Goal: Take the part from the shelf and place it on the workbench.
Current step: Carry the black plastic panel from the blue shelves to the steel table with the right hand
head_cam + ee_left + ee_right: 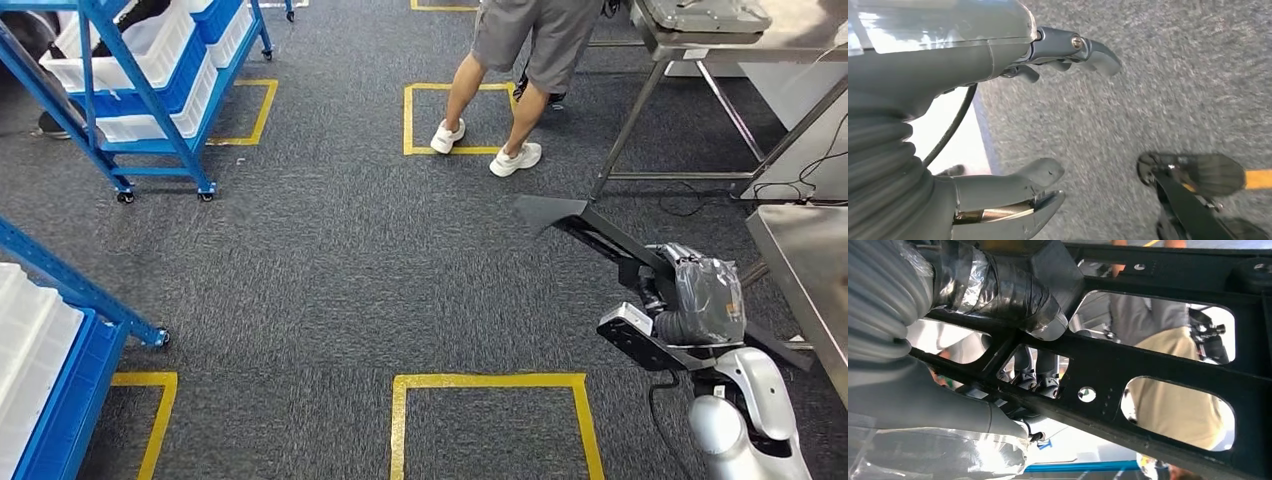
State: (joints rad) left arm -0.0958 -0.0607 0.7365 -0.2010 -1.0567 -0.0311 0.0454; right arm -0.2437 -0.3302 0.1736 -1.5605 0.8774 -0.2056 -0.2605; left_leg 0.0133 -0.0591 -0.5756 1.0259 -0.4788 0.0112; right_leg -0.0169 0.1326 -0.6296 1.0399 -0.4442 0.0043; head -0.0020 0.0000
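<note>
Already my right hand, low at the right of the head view, gripped the long black part, fingers wrapped round one bar of its open frame while its far end jutted up-left over the grey carpet. I judged that this overhanging end could twist loose or clip the steel workbench at the right edge, or the person standing at upper centre. My left hand hung empty, fingers apart; the plastic-wrapped right fingertips were hard to see.
</note>
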